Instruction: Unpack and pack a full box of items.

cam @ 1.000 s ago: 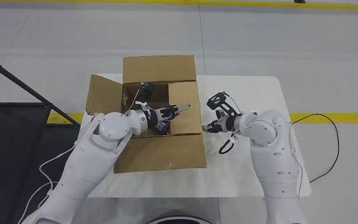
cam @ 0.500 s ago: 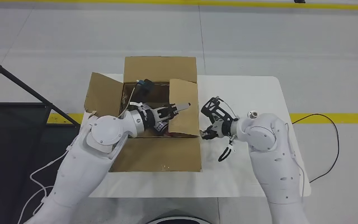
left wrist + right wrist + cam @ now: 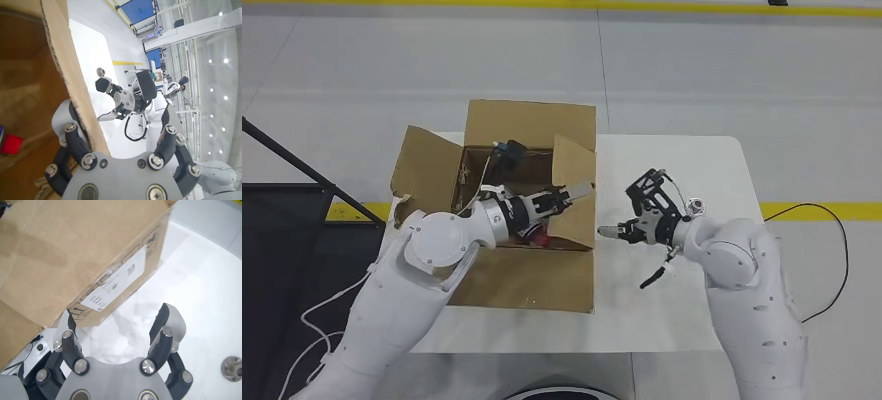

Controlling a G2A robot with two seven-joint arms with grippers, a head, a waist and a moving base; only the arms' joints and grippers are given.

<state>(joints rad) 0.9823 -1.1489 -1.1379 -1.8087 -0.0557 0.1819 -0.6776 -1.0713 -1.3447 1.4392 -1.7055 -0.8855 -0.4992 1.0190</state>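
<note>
Cardboard box sits on the left half of the white table. It reaches the far edge, its left flap overhangs the left edge, and all flaps are open except the right one, which leans inward over the opening. Left gripper is inside the box at its right wall, fingers spread and straddling the right flap. One finger is inside the box with the flap's cut edge against it, the other is outside over the table, and they are not clenched on the cardboard. Right gripper is low over the table just beside the box's right wall, toward the table's middle, fingers released and wide with nothing between them. One fingertip is at the box's lower corner; contact cannot be told. White label is on that outer wall. Inside the box, a red-capped item lies on the floor near the left gripper. Round metal fitting lies on the table beside the right arm, well apart from the box, toward the right edge.
</note>
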